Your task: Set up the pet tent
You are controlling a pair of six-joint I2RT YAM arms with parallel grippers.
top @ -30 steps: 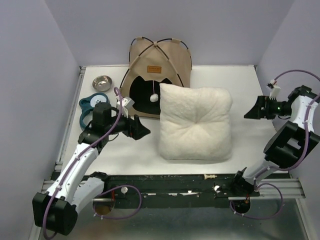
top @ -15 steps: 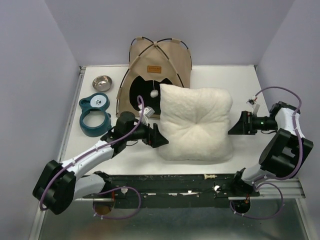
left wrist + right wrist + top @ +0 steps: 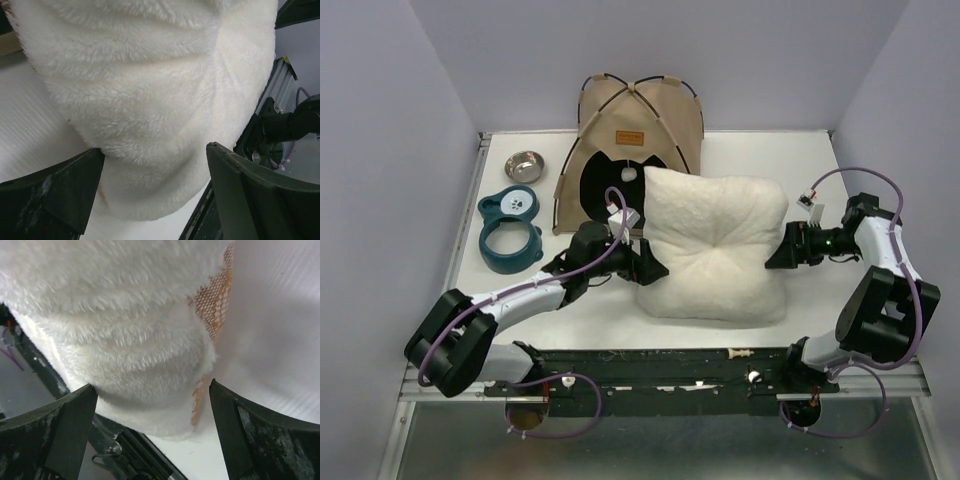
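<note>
— Where do the arms stand?

— Around mid-height in the frame, the left gripper (image 3: 653,270) and the right gripper (image 3: 777,257) flank the one fluffy white cushion (image 3: 715,245) at centre. In both wrist views the jaws stand apart with a plush edge bulging between the fingers (image 3: 50,195), not yet pinched.

— And the task's thing?

— The pet tent (image 3: 630,125) stands upright at upper centre, against the back wall. Its dark doorway faces the cushion, whose far left corner lies just before it; whether they touch cannot be told.

— How would it handle?

— Probably light and easy to tip or skid. The tan cloth looks slack and the thin black poles (image 3: 665,100) look springy, so a pole or the base rim seems a surer hold than loose fabric. The cushion should squash, so it wants a deep bite.

— The count?

— One tent, two poles crossing at its peak, one label patch (image 3: 626,138) and one pom-pom (image 3: 627,173). At left there is one teal ring holder (image 3: 510,232) and, beyond it, one steel bowl (image 3: 524,165).
</note>
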